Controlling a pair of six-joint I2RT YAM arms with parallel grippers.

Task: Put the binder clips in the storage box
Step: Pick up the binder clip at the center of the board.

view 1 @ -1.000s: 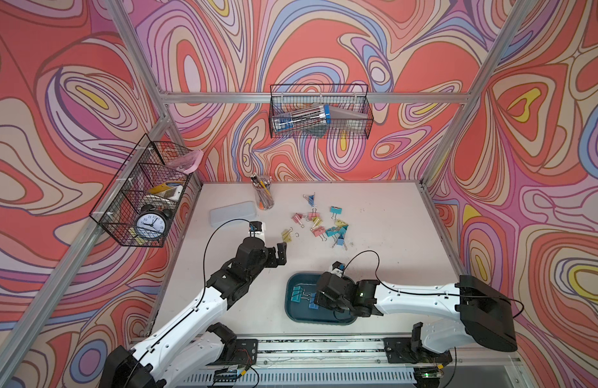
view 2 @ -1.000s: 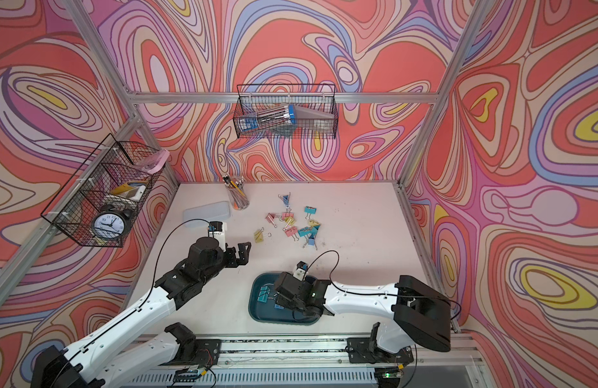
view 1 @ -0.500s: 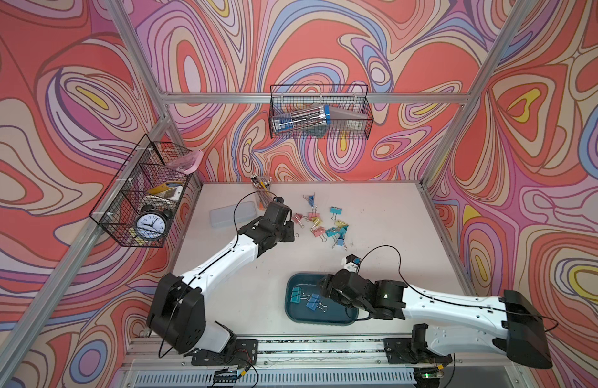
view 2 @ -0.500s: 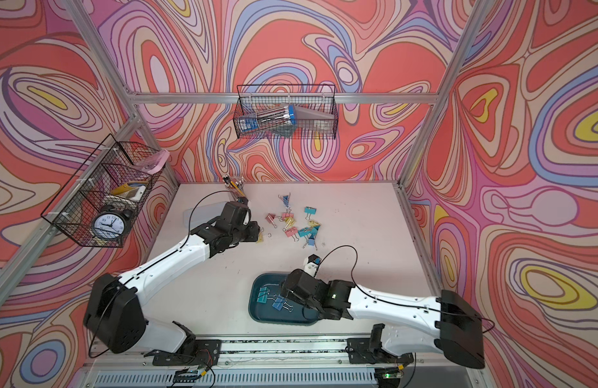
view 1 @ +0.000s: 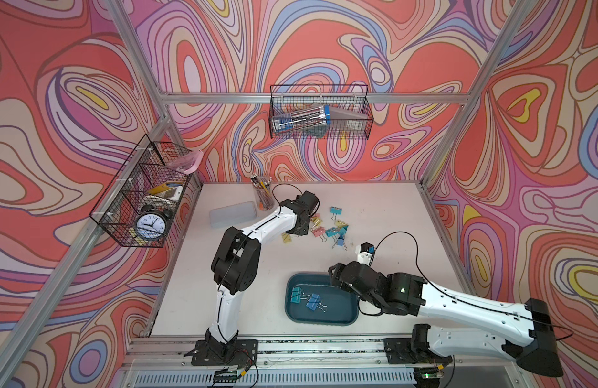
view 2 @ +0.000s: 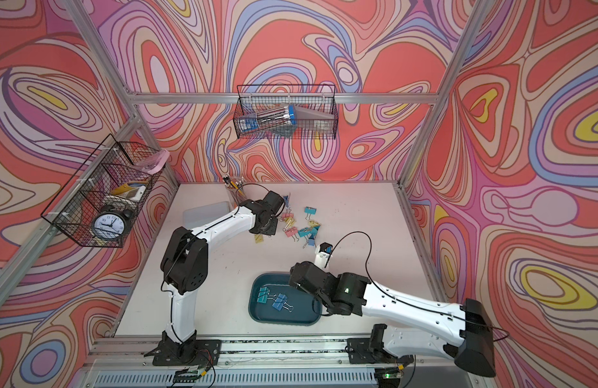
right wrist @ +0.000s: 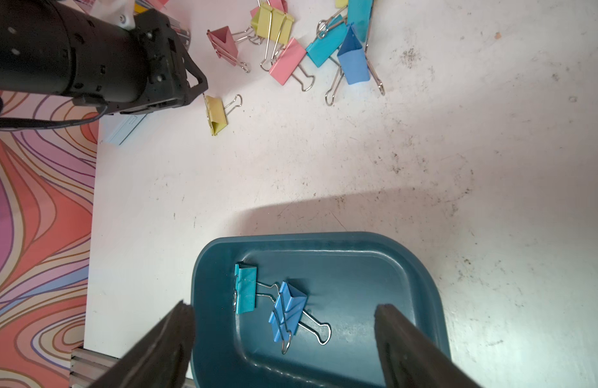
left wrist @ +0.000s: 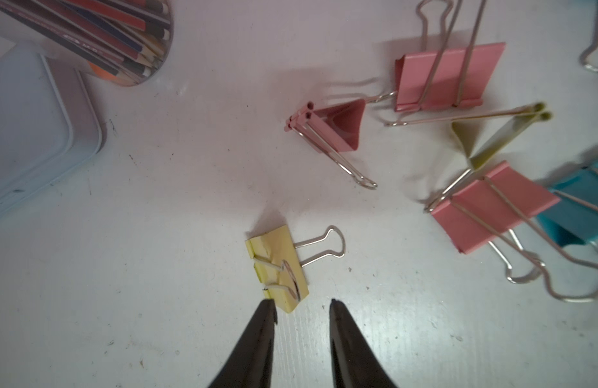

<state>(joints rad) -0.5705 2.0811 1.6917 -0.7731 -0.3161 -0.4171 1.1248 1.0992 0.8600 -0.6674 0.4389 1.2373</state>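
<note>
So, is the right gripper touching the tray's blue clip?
Apart. Right wrist view: the right gripper is open, and bare tray floor shows between each finger and the blue clip.

A robot lab cell: aluminium frame, patterned walls, rail-mounted arms.

The left arm stands up from its base, folds sharply at the elbow and stretches its white forearm away toward the back, the black wrist tipped downward. The left gripper points down, its two dark fingers only narrowly parted. The right arm lies low and long, reaching in from the right side, and the right gripper gapes wide, its fingers well apart, aimed downward.
</note>
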